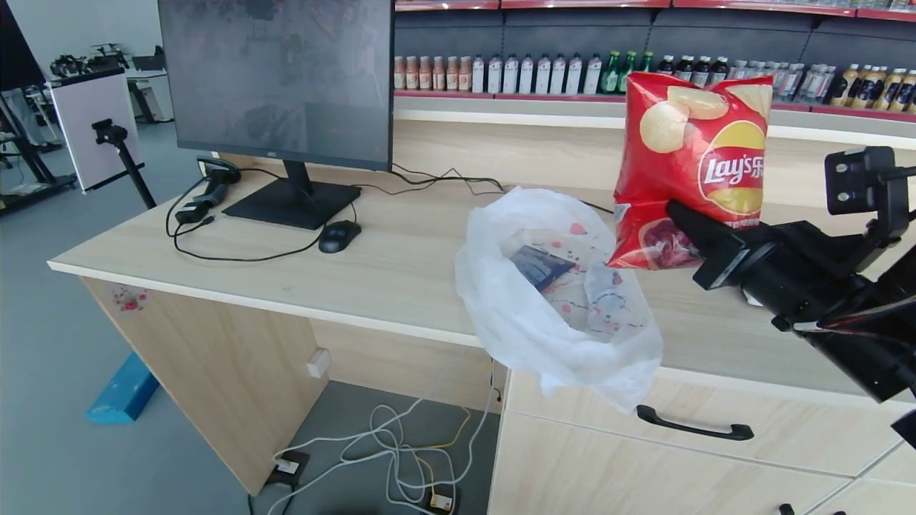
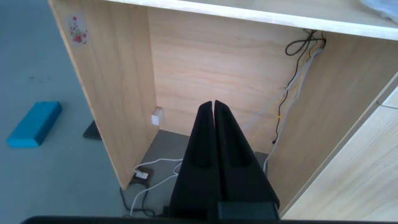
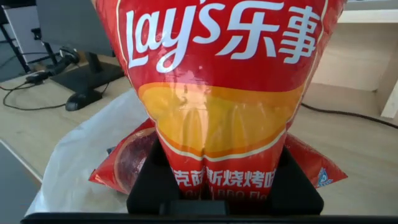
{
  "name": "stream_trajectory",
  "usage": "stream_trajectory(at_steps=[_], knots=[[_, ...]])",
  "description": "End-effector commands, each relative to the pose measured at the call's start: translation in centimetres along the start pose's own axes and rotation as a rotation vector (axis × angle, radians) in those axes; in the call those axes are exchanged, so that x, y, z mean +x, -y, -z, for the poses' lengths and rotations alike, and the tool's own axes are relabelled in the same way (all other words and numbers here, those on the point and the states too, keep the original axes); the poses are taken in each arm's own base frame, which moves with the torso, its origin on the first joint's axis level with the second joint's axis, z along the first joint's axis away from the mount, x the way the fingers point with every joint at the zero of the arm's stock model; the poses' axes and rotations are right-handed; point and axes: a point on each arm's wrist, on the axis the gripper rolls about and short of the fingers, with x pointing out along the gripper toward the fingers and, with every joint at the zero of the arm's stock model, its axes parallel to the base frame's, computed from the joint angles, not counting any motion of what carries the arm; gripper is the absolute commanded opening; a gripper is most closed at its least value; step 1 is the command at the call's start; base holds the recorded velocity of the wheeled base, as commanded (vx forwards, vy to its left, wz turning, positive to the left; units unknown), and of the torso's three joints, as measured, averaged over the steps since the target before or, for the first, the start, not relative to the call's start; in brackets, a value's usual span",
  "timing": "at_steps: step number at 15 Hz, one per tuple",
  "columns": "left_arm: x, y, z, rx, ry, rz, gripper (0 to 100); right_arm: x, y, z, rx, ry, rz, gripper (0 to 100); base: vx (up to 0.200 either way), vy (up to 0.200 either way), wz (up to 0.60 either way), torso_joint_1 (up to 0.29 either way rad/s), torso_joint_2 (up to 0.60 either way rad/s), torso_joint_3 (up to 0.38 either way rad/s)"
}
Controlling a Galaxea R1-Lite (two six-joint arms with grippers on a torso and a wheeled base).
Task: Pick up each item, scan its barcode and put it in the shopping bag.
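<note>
A red bag of chips [image 1: 694, 164] hangs upright in the air to the right of the white plastic shopping bag [image 1: 558, 300], held at its lower end by my right gripper [image 1: 680, 222], which is shut on it. In the right wrist view the chip bag [image 3: 217, 93] stands between the black fingers [image 3: 149, 180]. The shopping bag lies open on the wooden counter [image 1: 401, 265] with a dark flat packet [image 1: 540, 266] inside. A barcode scanner [image 1: 215, 187] rests at the counter's left beside the monitor. My left gripper [image 2: 214, 115] is shut and empty, low beside the desk's open underside.
A monitor [image 1: 279, 86] and a mouse [image 1: 339, 236] stand on the counter's left half. Cables trail under the desk [image 1: 386, 443]. A drawer with a black handle [image 1: 694, 429] sits below the shopping bag. Shelves of bottles [image 1: 572, 71] line the back wall.
</note>
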Motion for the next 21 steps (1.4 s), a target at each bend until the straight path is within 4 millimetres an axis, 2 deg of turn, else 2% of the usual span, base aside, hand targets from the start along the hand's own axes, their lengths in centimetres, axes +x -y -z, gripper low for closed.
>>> stream_trajectory(at_steps=[1,3,4,5,9,16,18,21], knots=[[0.0,0.0,0.0,0.000,0.001,-0.001,0,1.9,-2.4,0.3,0.101,-0.004,-0.069,0,0.000,0.000,0.00,0.000,0.00,0.000],[0.0,0.0,0.0,0.000,0.001,-0.001,0,2.4,-4.3,1.5,0.193,-0.037,-0.036,0,0.000,0.000,0.00,0.000,0.00,0.000],[0.0,0.0,0.0,0.000,0.001,-0.001,0,2.7,-4.5,1.8,0.199,-0.045,-0.029,0,0.000,0.000,0.00,0.000,0.00,0.000],[0.0,0.0,0.0,0.000,0.001,-0.001,0,3.8,-5.2,2.1,0.217,-0.036,-0.029,0,0.000,0.000,0.00,0.000,0.00,0.000],[0.0,0.0,0.0,0.000,0.001,-0.001,0,5.6,-5.8,3.0,0.253,-0.031,0.037,0,0.000,0.000,0.00,0.000,0.00,0.000],[0.0,0.0,0.0,0.000,0.001,-0.001,0,6.2,-6.0,4.8,0.253,-0.089,0.148,0,0.000,0.000,0.00,0.000,0.00,0.000],[0.0,0.0,0.0,0.000,0.001,-0.001,0,5.9,-7.4,5.2,0.258,-0.111,0.114,0,0.000,0.000,0.00,0.000,0.00,0.000],[0.0,0.0,0.0,0.000,0.001,-0.001,0,6.2,-7.5,5.0,0.261,-0.101,0.121,0,0.000,0.000,0.00,0.000,0.00,0.000]])
